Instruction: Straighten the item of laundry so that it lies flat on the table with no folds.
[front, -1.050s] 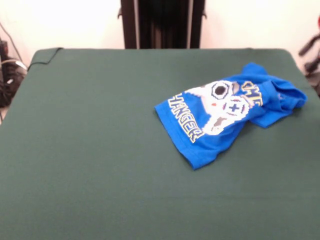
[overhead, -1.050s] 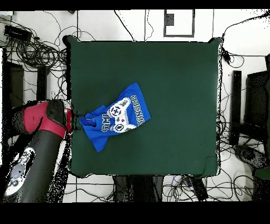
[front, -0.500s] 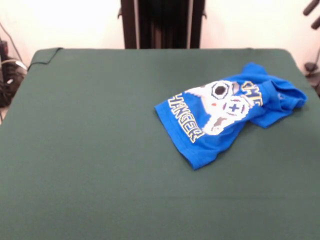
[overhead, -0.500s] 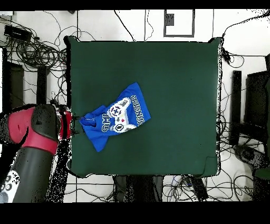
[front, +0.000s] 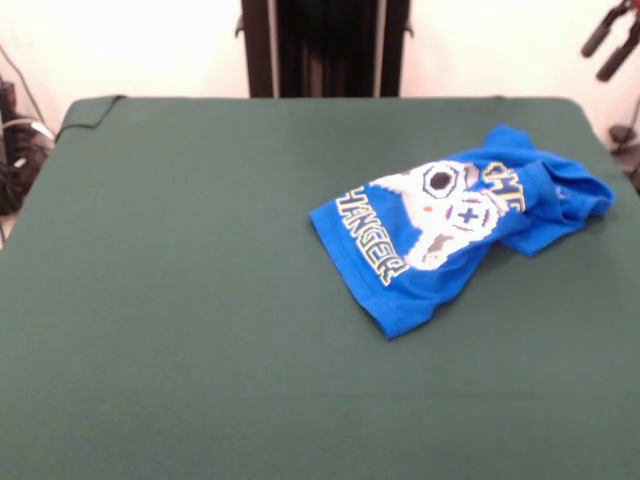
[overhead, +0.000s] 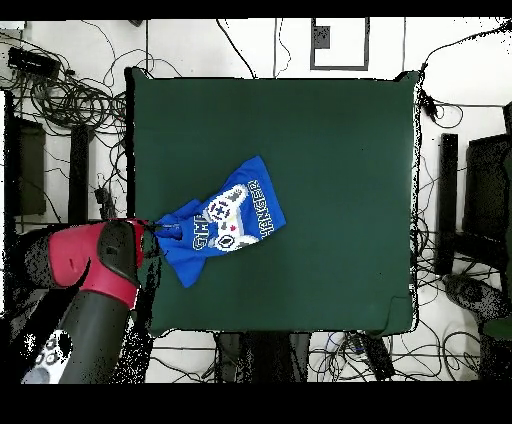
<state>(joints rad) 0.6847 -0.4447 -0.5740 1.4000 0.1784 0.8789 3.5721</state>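
Arm (overhead: 95, 270) shifted, claw showing.

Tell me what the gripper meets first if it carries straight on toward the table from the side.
Most likely it first comes over the bunched end of the blue T-shirt. In the overhead view the arm's red and black end sits at the green table's edge, right beside that crumpled part. It is well above the table, so it would likely pass above.

My arm (overhead: 85, 290) is a thick rounded tube, dark grey along its length with a broad bright red band around the joint. Near its lower stretch sits a pale patch dotted with small dark marks. In the front view, two slim black rod-like parts (front: 610, 35) of me show.
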